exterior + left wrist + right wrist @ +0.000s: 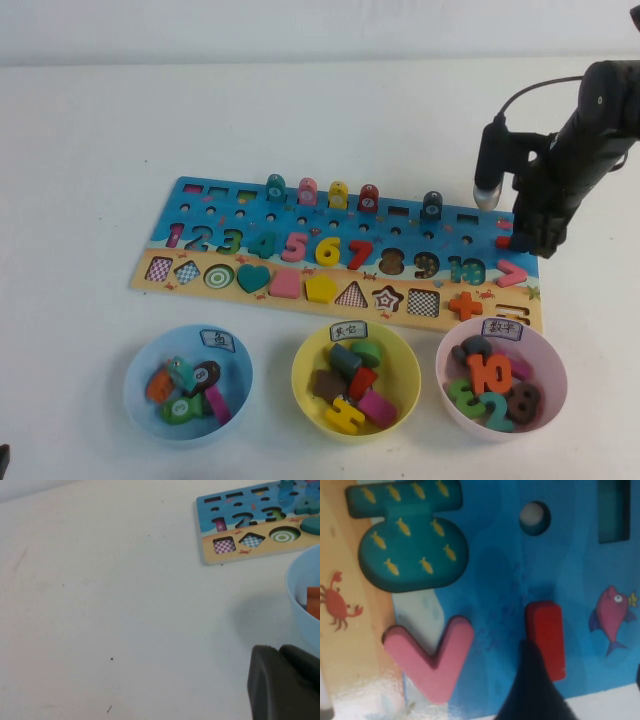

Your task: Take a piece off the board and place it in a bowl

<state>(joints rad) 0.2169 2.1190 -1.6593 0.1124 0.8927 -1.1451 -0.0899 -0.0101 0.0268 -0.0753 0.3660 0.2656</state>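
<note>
The piece, a small red bar [504, 241] [547, 630], lies flat on the blue strip at the right end of the board [200, 200] [490, 570]. My right gripper [522, 245] [585, 680] is down over it and open. One dark finger [530, 685] rests against the bar's side, and the other just shows at the picture's edge, so the bar lies between them. The yellow bowl [305, 385] stands in front of the board's middle with several pieces inside. My left gripper [282, 680] hangs shut and empty low over the table beside the light blue bowl [300, 590].
A pink greater-than sign [511, 273] [435, 665] and an orange plus [465, 305] lie close to the red bar. The light blue bowl [135, 385] and pink bowl [555, 380] flank the yellow one. Several pegs [307, 190] stand along the board's back row.
</note>
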